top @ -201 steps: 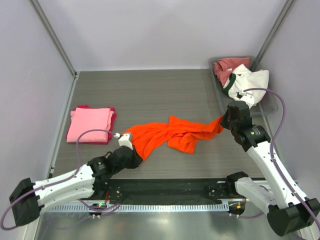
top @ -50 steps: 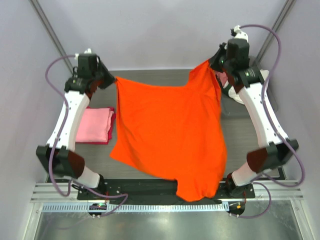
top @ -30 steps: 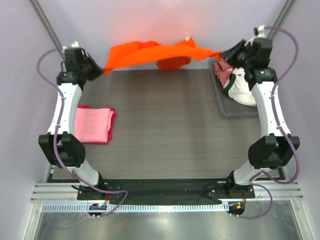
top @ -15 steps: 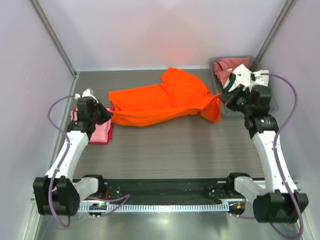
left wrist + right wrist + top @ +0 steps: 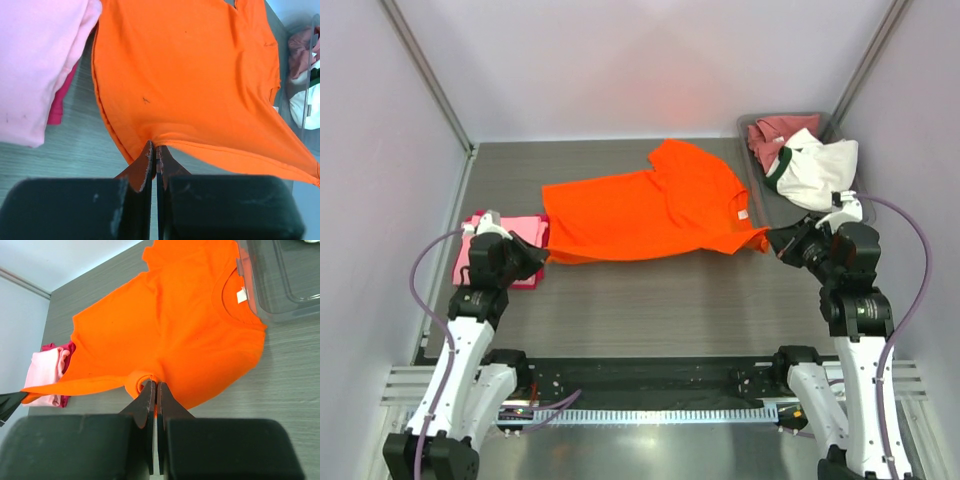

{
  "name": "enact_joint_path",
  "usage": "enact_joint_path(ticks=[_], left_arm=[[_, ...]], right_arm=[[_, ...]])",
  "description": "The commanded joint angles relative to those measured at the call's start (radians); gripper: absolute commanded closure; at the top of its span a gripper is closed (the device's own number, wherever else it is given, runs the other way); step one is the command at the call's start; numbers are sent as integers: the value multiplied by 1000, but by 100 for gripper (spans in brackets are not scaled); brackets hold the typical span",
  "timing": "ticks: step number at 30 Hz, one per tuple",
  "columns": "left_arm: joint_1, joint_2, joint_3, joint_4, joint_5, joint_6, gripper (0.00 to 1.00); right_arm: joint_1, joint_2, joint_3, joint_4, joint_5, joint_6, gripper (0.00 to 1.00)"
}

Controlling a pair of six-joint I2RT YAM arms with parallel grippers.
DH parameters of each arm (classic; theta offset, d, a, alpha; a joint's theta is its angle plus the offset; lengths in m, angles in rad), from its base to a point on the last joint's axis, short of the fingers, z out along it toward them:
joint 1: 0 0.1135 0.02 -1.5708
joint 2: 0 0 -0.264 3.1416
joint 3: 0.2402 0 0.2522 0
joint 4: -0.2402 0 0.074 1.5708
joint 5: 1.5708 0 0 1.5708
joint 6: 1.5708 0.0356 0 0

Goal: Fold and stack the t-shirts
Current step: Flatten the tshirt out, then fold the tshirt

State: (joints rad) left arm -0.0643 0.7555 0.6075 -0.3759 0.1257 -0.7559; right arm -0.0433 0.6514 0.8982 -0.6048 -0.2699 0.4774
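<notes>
1. orange t-shirt [image 5: 650, 210]: lies spread across the middle of the table [image 5: 670, 300], pulled taut between both grippers. its collar faces right, just beside the near left corner of the clear bin [image 5: 752, 170]. one sleeve points to the far side.

2. left gripper [image 5: 155, 150]: jaws clenched on the near left edge of the orange t-shirt. the cloth fans out from the pinch point. the gripper is raised above the table, just beside the folded stack.

3. right gripper [image 5: 154, 387]: jaws clenched on a small fold at the near right edge of the orange t-shirt, near the collar side. it sits just near of the bin.

4. folded stack, left side of the table: a light pink t-shirt [image 5: 35, 65] lies on top of a magenta t-shirt [image 5: 62, 100]. the left edge of the orange t-shirt meets this stack.

5. bin, far right corner: holds a dusty rose-red t-shirt [image 5: 770, 135] at the far end and a white t-shirt [image 5: 815, 170] with a dark green collar nearer. both are unfolded.
</notes>
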Motion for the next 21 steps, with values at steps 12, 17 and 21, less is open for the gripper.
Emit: enact_joint_path(ticks=[12,17,21], left_arm=[[-2,-219,-86,-155,-158,-102,100],[-2,-209,-97,-152,-199,-131,100],[-2,-171,-103,-123,-212,-134,100]], right_arm=[[-1,146,-33,-4,-46,-39,99],[35,244,-74,100,-11,1,99],[131,336,-58,134,92,6,99]])
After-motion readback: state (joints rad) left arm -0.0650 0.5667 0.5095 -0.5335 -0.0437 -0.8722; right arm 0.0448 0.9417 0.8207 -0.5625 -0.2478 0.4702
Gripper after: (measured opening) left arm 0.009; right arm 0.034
